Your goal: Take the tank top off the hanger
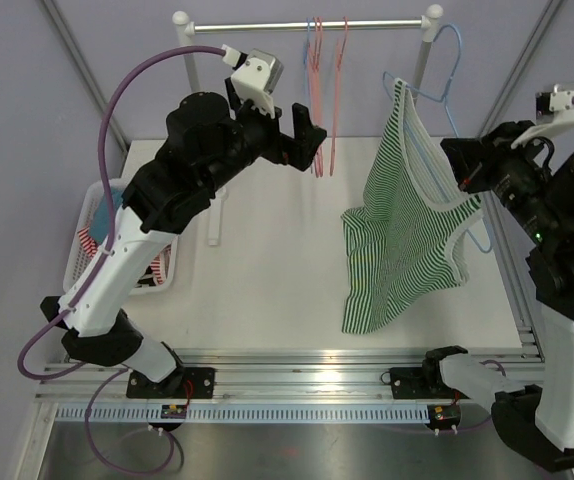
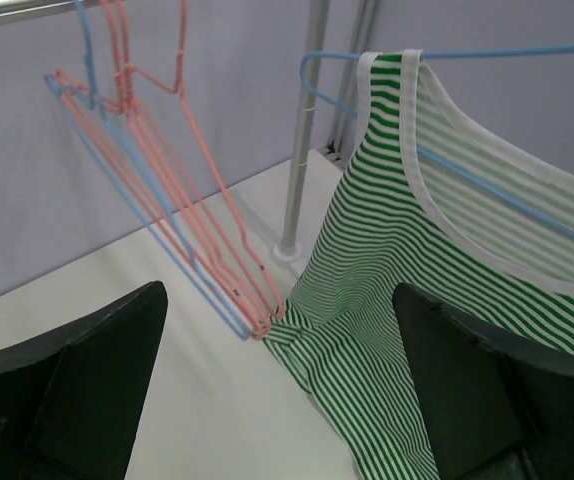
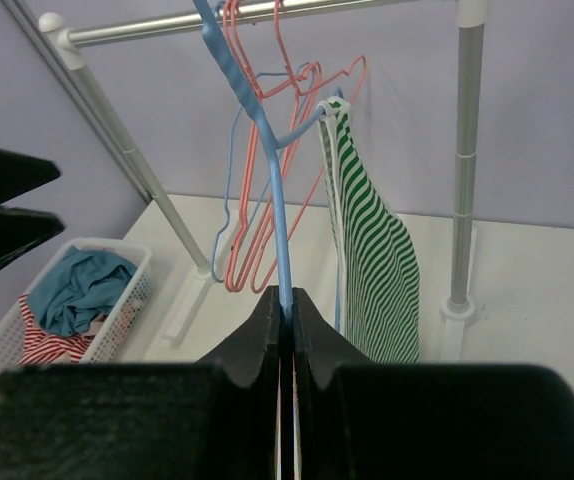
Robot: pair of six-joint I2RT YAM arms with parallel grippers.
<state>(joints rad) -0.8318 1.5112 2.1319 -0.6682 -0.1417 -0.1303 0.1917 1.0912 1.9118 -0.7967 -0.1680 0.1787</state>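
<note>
A green-and-white striped tank top (image 1: 407, 230) hangs on a blue hanger (image 1: 454, 75) at the right, its hem resting on the table. My right gripper (image 1: 464, 172) is shut on the hanger's wire (image 3: 267, 130) and holds it off the rail, with the tank top (image 3: 372, 235) draped just beyond the jaws. My left gripper (image 1: 307, 140) is open and empty, raised left of the tank top by the pink hangers. In the left wrist view the tank top (image 2: 387, 260) and the hanger's bar (image 2: 507, 200) lie ahead and to the right of the open gripper (image 2: 279, 300).
A metal clothes rail (image 1: 297, 25) spans the back, carrying pink and blue empty hangers (image 1: 322, 90). Its right post (image 1: 429, 50) stands close behind the tank top. A white basket of clothes (image 1: 92, 250) sits at the table's left edge.
</note>
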